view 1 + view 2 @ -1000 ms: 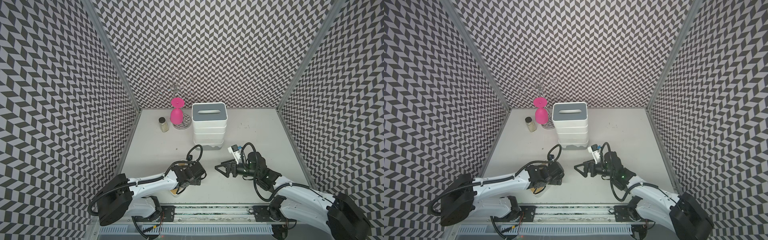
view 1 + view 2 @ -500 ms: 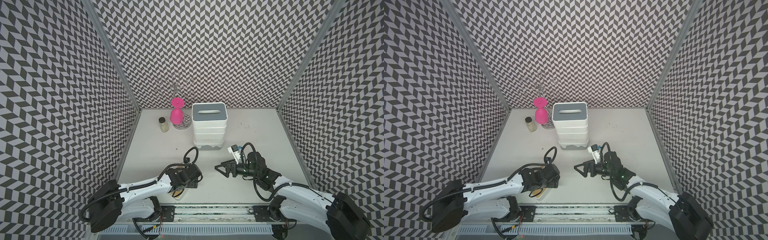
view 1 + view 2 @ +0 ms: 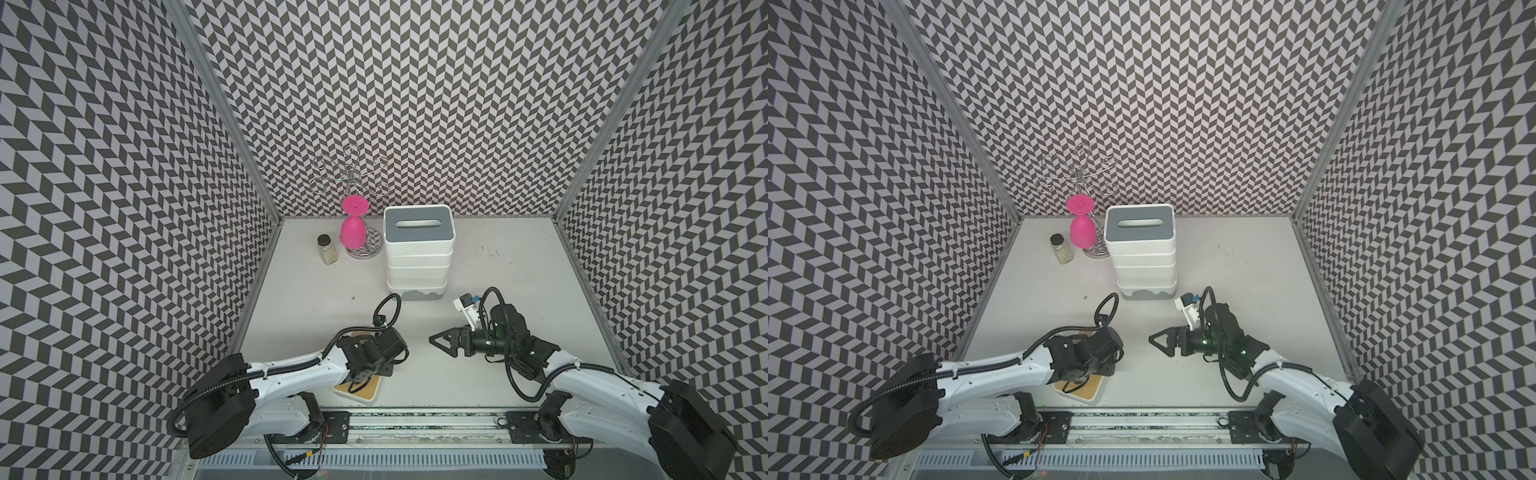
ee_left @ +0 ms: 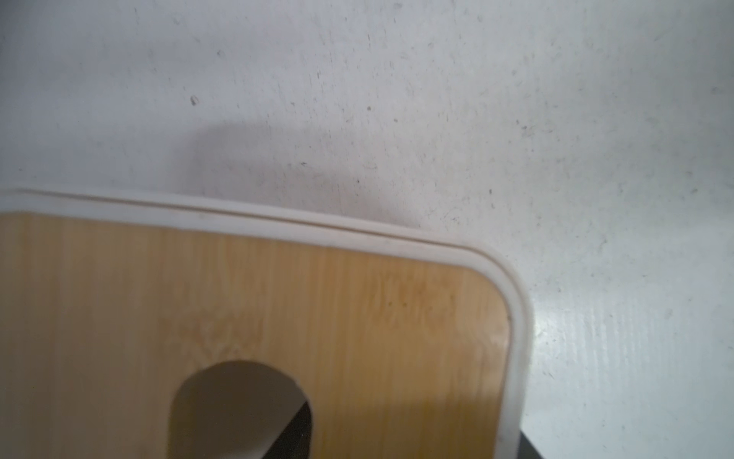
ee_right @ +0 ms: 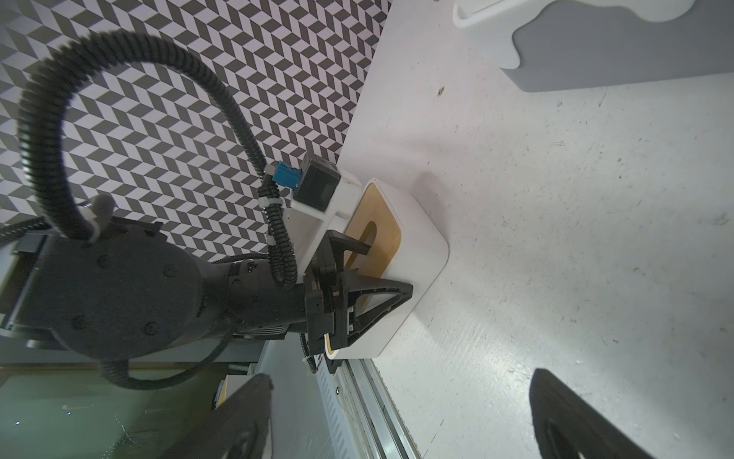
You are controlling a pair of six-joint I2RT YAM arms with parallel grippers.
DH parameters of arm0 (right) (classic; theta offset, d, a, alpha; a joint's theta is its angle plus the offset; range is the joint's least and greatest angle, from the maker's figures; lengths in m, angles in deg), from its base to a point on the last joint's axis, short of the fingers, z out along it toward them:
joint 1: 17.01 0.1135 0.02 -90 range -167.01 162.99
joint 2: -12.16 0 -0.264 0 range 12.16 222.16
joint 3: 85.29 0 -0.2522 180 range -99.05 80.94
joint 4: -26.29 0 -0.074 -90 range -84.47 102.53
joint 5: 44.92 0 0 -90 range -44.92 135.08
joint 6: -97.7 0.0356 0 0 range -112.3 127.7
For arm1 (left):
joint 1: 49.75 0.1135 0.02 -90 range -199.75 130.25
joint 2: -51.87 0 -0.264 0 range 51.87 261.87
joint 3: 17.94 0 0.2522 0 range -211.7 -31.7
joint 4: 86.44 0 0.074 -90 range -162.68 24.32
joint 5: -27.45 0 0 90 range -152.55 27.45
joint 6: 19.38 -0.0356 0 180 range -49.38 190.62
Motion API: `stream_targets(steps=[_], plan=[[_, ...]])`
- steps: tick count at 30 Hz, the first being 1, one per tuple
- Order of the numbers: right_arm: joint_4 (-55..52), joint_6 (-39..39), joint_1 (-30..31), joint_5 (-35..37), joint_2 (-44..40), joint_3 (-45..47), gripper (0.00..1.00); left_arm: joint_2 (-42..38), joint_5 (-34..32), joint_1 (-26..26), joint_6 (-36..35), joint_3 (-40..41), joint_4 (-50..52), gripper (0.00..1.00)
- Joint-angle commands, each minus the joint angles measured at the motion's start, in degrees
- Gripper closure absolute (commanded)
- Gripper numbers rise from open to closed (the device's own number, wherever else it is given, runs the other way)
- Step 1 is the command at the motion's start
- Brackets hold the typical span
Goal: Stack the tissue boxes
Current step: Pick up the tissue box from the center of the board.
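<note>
The bamboo-lidded tissue box (image 3: 362, 394) lies lower centre in both top views, long axis pointing up-frame at the crosswise stack (image 3: 417, 257), beneath the left gripper (image 5: 387, 268), jaws set narrow astride its lid edge, one finger in the slot, pinch uncertain; the right gripper (image 3: 441, 345) gapes empty.

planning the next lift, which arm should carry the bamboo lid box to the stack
Left. The left gripper is on the bamboo-lid box, one finger in its slot; the right gripper hangs open and empty, apart from it.
</note>
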State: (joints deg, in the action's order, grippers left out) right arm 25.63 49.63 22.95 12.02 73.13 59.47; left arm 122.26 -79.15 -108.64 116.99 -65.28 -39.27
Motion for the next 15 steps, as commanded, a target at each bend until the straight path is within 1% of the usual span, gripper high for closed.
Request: stream_targets(steps=[1, 6, 9, 12, 15], plan=[[0.81, 1.84, 0.11, -0.79, -0.67, -0.78, 0.01, 1.13, -2.60, -0.34, -1.29, -1.81, -1.07, 0.50], [-1.63, 3.16, 0.03, 0.32, -1.77, -0.94, 0.01, 1.77, -3.88, -0.34, -3.17, -3.01, -1.63, 0.58], [-3.36, 4.38, -0.36, 0.50, -2.43, -1.11, 0.01, 1.32, -3.21, -0.64, -5.13, -4.25, -2.27, 0.63], [-3.11, 5.95, -0.63, -0.66, -3.30, -0.94, 0.01, 0.49, -3.11, -2.57, -7.49, -5.78, -3.00, 0.67], [-2.25, 7.64, -0.85, -1.97, -4.48, -0.77, 0.01, -0.50, -4.23, -4.53, -8.45, -7.98, -2.21, 0.68]])
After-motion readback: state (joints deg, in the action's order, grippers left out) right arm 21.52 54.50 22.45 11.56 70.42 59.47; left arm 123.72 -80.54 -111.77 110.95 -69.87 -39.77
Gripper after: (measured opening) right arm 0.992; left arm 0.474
